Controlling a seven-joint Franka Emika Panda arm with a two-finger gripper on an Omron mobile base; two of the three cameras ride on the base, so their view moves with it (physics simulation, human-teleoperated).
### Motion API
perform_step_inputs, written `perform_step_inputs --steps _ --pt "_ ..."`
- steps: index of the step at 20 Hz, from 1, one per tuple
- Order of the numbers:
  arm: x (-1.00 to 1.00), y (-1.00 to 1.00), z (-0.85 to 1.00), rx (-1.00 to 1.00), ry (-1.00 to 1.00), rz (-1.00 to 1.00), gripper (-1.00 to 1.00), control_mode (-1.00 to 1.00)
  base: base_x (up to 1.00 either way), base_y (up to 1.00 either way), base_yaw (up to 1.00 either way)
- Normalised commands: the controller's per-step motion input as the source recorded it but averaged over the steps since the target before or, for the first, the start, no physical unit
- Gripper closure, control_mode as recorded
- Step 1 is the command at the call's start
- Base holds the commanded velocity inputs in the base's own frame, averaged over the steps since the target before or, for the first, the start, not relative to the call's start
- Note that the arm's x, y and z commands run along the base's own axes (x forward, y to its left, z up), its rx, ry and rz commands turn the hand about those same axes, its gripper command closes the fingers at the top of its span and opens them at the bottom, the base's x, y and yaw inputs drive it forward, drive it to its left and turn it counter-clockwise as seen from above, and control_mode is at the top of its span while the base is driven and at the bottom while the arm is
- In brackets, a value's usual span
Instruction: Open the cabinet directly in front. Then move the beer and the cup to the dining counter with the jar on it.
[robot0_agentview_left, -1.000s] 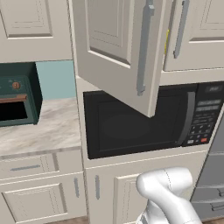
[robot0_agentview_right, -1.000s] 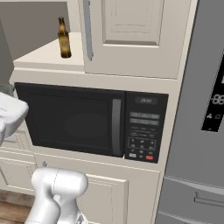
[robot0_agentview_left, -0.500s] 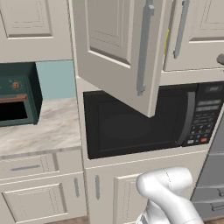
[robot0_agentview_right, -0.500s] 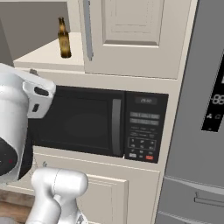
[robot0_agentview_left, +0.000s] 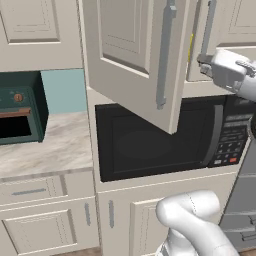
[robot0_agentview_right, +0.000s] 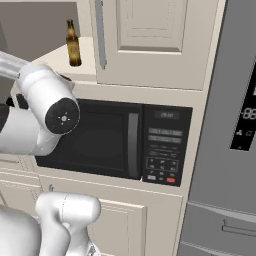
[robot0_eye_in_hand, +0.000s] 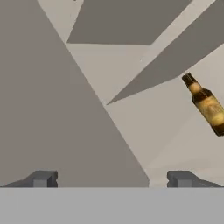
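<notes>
Hand view, pincer (robot0_eye_in_hand: 112, 179) wide, beer (robot0_eye_in_hand: 204, 104) far right

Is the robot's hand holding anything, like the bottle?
No, nothing. The gripper is wide open with empty space between its fingers, and the beer stands apart on the cabinet shelf.

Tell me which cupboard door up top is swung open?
The left door of the cabinet above the microwave. It swings out toward the room, showing the shelf with the beer. The door beside it stays flat and closed.
</notes>
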Motion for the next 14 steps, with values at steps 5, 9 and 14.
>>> perform_step_inputs --steps 5,9,14 --pt "0.74 0.95 -0.04 -0.02 0.03 0.29 -1.0 -1.0 0.0 0.0 0.0" --pt "0.32 1.0 0.0 -0.06 0.06 0.3 -1.0 -1.0 0.0 0.0 0.0" --pt "0.05 1.0 0.0 -0.12 0.02 0.29 -1.0 -1.0 0.0 0.0 0.0"
